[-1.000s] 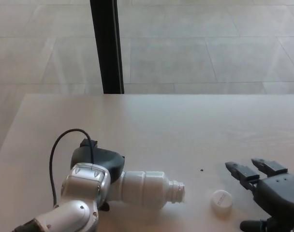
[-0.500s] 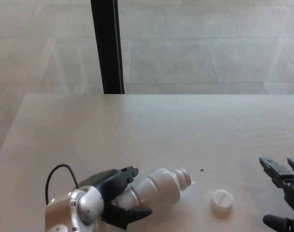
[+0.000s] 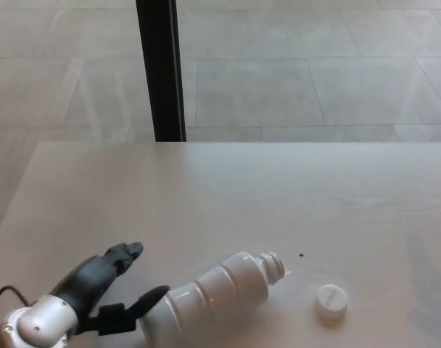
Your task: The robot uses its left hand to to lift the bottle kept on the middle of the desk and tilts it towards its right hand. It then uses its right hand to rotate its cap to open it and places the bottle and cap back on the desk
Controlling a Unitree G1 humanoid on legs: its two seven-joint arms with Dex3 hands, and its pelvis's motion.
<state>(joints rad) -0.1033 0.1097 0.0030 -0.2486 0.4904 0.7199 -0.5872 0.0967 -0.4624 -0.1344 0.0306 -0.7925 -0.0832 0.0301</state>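
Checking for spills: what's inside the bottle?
Unclear. The white bottle lies on its side, opaque, cap off beside it. No liquid shows at the mouth or on the desk.

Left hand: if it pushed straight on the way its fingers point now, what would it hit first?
Probably the bottle. The open left hand points up-right, its lower finger almost at the bottle's base; the upper finger may pass behind it. Depth is unclear.

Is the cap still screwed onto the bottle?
No, the cap lies on the desk apart from the bottle, whose threaded neck is bare.
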